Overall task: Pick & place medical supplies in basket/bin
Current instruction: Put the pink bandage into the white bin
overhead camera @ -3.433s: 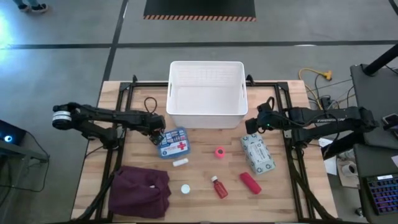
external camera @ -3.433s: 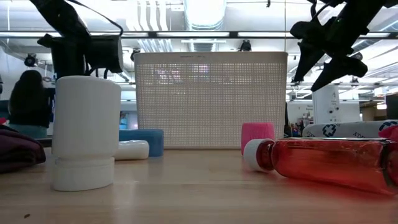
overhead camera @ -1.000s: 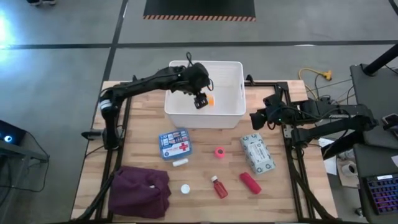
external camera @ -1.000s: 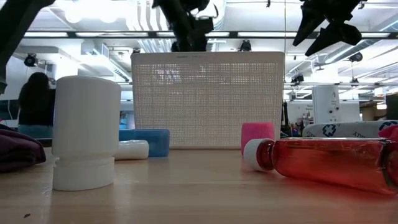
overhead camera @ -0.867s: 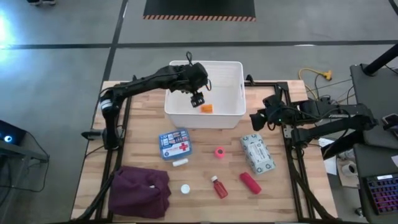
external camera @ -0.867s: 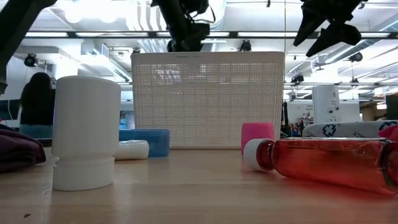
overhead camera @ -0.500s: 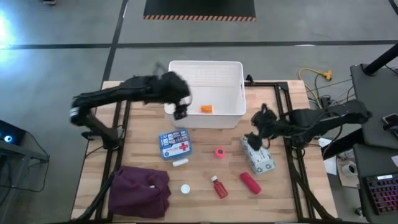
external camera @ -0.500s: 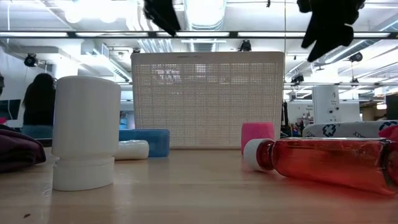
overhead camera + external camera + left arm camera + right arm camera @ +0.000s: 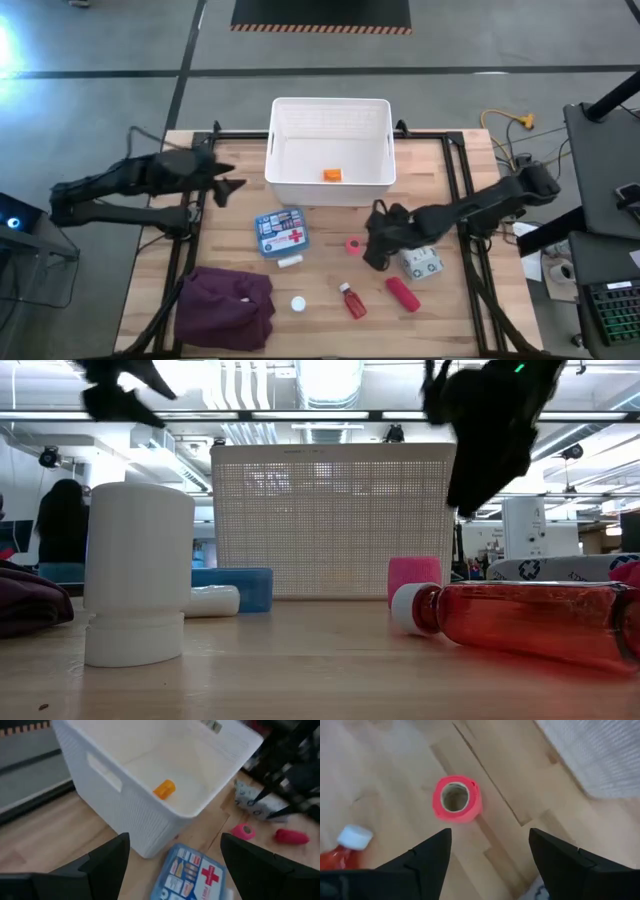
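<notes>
Supplies (image 9: pixel 281 232) scattered over slatted wooden table (image 9: pixel 460 300).

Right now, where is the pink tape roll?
In the high view the pink tape roll stands on the table in front of the basket, right of the first-aid box. The open right gripper hovers just beside it.

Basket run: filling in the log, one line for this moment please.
basket: holds orange item | left gripper: open, beside basket | right gripper: open, above pink roll
</notes>
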`<state>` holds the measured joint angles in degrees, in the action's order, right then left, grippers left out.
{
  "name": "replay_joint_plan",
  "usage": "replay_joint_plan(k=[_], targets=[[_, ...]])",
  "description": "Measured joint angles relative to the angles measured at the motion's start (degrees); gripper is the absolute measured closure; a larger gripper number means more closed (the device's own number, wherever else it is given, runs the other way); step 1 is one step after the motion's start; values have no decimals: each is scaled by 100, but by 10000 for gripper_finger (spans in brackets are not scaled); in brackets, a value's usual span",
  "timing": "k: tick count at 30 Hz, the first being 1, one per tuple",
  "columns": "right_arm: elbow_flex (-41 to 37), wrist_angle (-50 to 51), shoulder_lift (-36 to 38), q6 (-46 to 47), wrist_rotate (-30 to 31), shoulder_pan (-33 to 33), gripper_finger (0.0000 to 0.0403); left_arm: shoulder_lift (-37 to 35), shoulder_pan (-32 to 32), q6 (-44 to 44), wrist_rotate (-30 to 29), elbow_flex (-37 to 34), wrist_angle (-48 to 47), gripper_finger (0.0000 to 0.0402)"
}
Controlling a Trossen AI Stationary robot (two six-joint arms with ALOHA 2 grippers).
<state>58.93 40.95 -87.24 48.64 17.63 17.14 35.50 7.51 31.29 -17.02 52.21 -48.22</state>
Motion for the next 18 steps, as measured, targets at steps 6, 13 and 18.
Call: replay_joint_plan(k=[6,13,18], targets=[[418,1,-599,526,141,16,168,-1099,0,77,-198,-714,257,107],[720,32,-1262,1808,22,-212,170,-1658,0,-538,-451,-958,339,107],[882,-111,-1669,2355,-246,-235,170,-1659,0,-1095,-451,-777,356,107]])
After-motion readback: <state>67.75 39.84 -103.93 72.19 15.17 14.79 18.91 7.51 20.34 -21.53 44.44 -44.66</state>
